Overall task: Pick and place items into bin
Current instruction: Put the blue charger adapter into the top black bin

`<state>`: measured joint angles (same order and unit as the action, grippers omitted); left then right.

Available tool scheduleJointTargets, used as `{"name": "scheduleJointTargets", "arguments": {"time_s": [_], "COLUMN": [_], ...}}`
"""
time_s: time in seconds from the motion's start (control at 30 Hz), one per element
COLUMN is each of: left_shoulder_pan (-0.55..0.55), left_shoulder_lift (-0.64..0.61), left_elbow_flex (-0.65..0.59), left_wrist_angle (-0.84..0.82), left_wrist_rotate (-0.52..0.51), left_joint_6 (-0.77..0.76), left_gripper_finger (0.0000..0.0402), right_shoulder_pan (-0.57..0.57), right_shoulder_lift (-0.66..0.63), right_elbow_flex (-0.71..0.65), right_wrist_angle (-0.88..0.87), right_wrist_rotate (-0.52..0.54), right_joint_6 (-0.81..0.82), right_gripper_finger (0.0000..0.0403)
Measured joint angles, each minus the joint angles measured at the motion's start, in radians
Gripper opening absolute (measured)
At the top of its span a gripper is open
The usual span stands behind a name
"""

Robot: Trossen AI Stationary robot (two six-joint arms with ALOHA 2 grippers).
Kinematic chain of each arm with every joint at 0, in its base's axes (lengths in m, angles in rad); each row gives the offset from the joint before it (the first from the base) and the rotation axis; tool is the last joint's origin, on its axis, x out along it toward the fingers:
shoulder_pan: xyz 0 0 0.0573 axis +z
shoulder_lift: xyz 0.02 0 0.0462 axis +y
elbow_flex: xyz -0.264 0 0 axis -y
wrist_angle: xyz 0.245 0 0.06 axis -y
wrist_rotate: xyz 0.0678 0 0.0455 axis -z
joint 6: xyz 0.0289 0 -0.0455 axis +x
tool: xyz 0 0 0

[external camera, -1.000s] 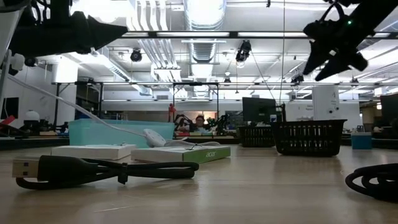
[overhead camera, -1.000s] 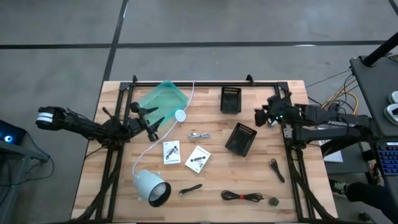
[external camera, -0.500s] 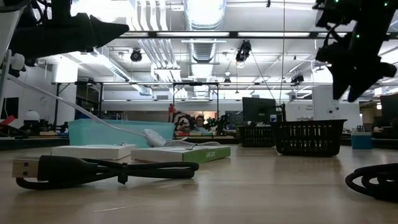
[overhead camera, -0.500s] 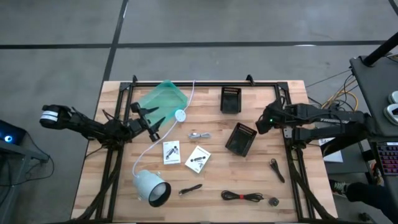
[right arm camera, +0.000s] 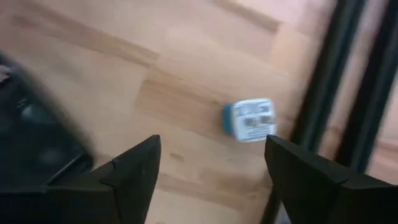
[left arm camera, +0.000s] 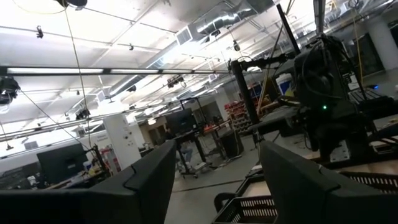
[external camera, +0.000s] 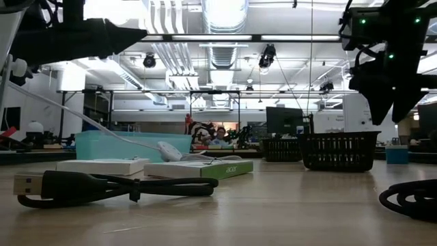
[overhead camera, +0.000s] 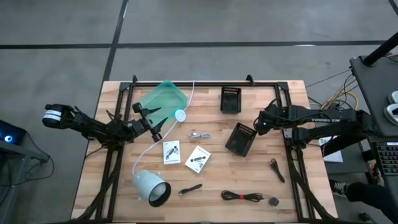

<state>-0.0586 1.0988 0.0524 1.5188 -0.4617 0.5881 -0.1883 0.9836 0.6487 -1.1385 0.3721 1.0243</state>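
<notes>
Right tool (overhead camera: 260,124) hangs above the worktop (overhead camera: 205,186) near its right rail, just beside the nearer black mesh bin (overhead camera: 240,138). Its wrist view shows the fingers (right arm camera: 130,174) spread apart with nothing between them, looking down on bare wood and a small blue-and-white block (right arm camera: 250,121) lying by the dark frame rail.

Left tool (overhead camera: 153,121) waits over the left side, near the teal tray (overhead camera: 161,98) and the round white disc on its cord (overhead camera: 180,115); fingers (left arm camera: 155,186) parted, empty.

Items still out on the worktop: two white printed cards (overhead camera: 171,152) and (overhead camera: 198,159) mid-table, small silver piece (overhead camera: 198,134) above them, black coiled cable (overhead camera: 242,196) and dark disc (overhead camera: 273,200) along the near edge, short bundled black cables (overhead camera: 190,188) and (overhead camera: 276,169). A second black bin (overhead camera: 231,100) sits at the far edge.

Judgement: the reach-to-pick step, nothing yet gripped. Likely target is the blue-and-white block under the right tool. Next move calls for centring the open fingers over it, descending, and closing clear of the rail.
</notes>
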Motion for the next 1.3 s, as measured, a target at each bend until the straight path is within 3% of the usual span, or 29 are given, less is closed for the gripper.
{"name": "scheduleJointTargets", "arguments": {"time_s": [0.23,0.47,0.83,1.2,1.3], "left_shoulder_pan": [0.0,0.0,0.0,0.0,0.0], "left_shoulder_lift": [0.039,0.047,0.045,0.051,0.051], "left_elbow_flex": [0.021,0.025,0.027,0.029,0.029], "left_wrist_angle": [0.0,0.0,-0.001,-0.001,-0.001], "left_wrist_rotate": [0.001,0.001,0.006,0.019,0.019], "left_joint_6": [0.005,0.051,0.053,0.053,0.053], "left_gripper_finger": [0.0217,0.0217,0.0217,0.0217,0.0217], "right_shoulder_pan": [0.0,0.0,-0.015,-0.233,-0.284], "right_shoulder_lift": [0.027,0.075,0.162,0.273,0.291], "right_elbow_flex": [-0.005,0.002,0.029,0.144,0.156], "right_wrist_angle": [0.003,0.01,0.403,0.146,0.113], "right_wrist_rotate": [-0.003,-0.108,-0.104,-0.154,-0.224], "right_joint_6": [0.088,0.157,-0.106,-0.141,-0.153], "right_gripper_finger": [0.0297,0.0286,0.0265,0.0249,0.0252]}}
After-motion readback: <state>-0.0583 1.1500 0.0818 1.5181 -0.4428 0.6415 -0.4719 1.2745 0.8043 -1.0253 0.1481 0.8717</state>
